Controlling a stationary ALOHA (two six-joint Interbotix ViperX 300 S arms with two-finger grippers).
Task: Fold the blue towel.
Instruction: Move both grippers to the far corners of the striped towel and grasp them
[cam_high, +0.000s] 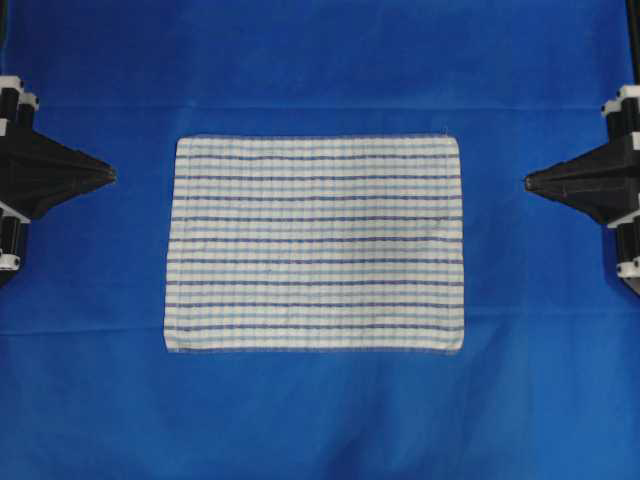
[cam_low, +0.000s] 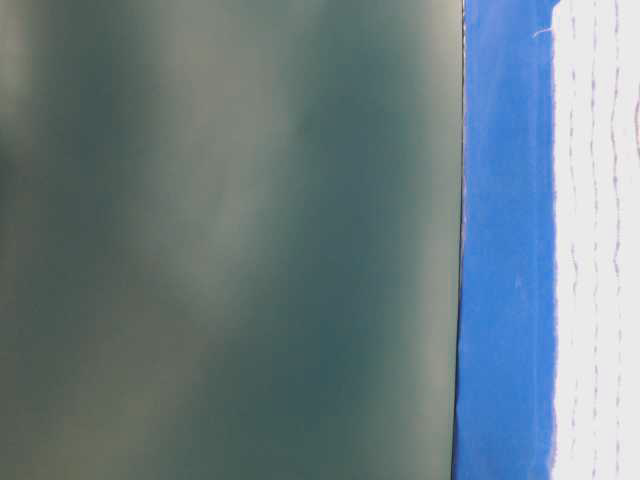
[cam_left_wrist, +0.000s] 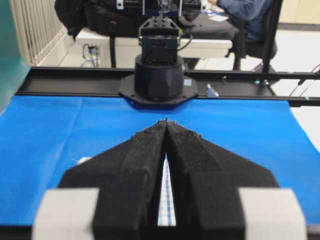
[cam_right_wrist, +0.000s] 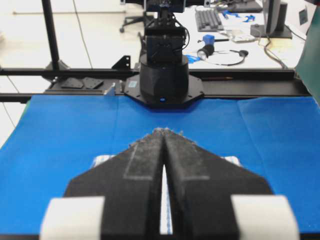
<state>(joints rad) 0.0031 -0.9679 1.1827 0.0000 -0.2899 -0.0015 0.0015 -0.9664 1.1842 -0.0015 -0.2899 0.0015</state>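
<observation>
The blue towel (cam_high: 315, 243), white with thin blue stripes, lies flat and unfolded in the middle of the solid-blue table covering (cam_high: 320, 420). My left gripper (cam_high: 110, 174) is shut and empty, its tips pointing at the towel's left edge from a short gap away. Opposite it, my right gripper (cam_high: 529, 182) is also shut and empty, off the towel's right edge. In the left wrist view the shut fingertips (cam_left_wrist: 165, 121) hide most of the towel (cam_left_wrist: 166, 205); a strip shows between the fingers. The right wrist view shows the same: shut gripper (cam_right_wrist: 162, 131), a sliver of towel (cam_right_wrist: 163, 207).
The opposite arm's black base (cam_left_wrist: 158, 82) stands at the far table edge in the left wrist view, and likewise a base (cam_right_wrist: 163, 75) in the right wrist view. A green panel (cam_low: 230, 240) fills most of the table-level view beside the covering (cam_low: 505, 250) and towel edge (cam_low: 600, 250).
</observation>
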